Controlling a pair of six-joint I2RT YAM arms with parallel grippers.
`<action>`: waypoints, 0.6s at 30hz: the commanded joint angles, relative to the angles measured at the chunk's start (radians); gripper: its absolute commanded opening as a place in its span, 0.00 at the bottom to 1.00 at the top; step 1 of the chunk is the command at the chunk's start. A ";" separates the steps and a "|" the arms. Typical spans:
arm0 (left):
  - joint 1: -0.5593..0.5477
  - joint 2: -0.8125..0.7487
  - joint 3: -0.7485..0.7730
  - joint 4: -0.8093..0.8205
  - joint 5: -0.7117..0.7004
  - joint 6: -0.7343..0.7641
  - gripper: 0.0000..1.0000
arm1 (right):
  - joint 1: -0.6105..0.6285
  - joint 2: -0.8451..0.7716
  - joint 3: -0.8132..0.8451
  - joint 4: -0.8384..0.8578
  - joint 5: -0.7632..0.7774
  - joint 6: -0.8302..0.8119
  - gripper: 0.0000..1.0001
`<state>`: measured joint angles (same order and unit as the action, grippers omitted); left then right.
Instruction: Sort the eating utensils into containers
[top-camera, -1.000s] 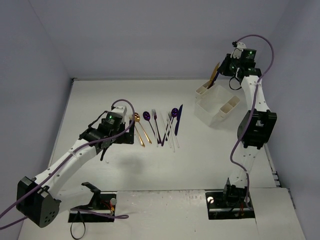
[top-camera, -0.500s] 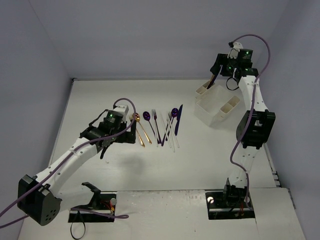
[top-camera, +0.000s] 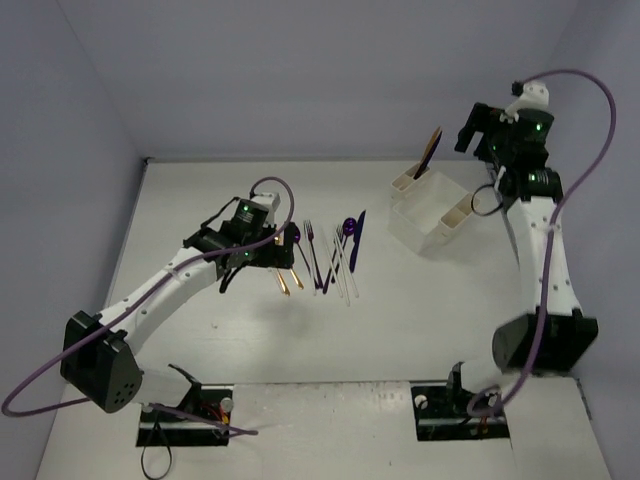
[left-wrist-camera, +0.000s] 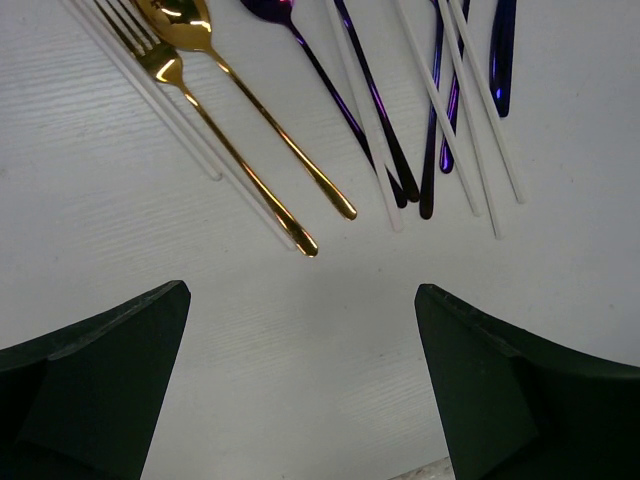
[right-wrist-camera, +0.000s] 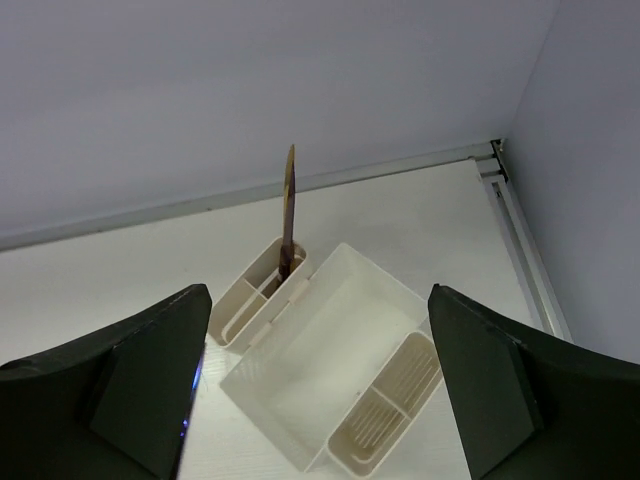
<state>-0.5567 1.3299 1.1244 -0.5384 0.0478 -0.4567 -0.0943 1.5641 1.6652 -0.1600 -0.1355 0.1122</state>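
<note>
- White tabletop is carrying a row of eating utensils, lying side by side near its middle.
- Over the handle ends of the gold fork and gold spoon, the left gripper is hovering, jaws spread wide and holding nothing.
- High above the organizer, the right gripper is hanging, jaws spread and empty.
- One gold knife is standing nearly upright in a cup compartment.

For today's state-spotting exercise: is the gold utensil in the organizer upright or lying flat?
Upright: the gold utensil rises well above its small compartment.
</note>
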 joint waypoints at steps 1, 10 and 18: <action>-0.011 0.037 0.074 0.044 -0.017 -0.031 0.95 | 0.069 -0.178 -0.188 0.036 0.076 0.110 0.86; 0.011 -0.005 0.056 0.010 -0.113 -0.048 0.95 | 0.493 -0.203 -0.416 -0.050 0.346 0.267 0.83; 0.062 -0.191 -0.070 -0.048 -0.166 -0.054 0.95 | 0.649 -0.016 -0.412 -0.053 0.461 0.423 0.76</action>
<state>-0.5203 1.2463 1.0807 -0.5562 -0.0689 -0.4938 0.5247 1.4892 1.2224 -0.2480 0.2048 0.4237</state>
